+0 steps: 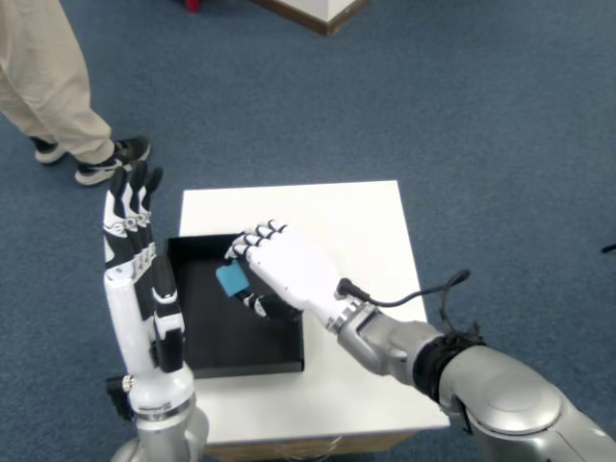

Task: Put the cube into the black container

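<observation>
A small blue cube (231, 279) sits between the curled fingers and thumb of my right hand (284, 274), held over the black container (207, 354). The container is a shallow square tray on the left part of the white table (366, 231). My right hand reaches in from the lower right, its fingers bent around the cube above the tray's upper right area. My left hand (140, 260) stands upright with fingers straight, just left of the tray, holding nothing.
A person's legs and dark shoes (106, 159) stand on the blue carpet at the upper left. A wooden furniture corner (322, 12) shows at the top. A black cable (423, 294) loops from my right wrist.
</observation>
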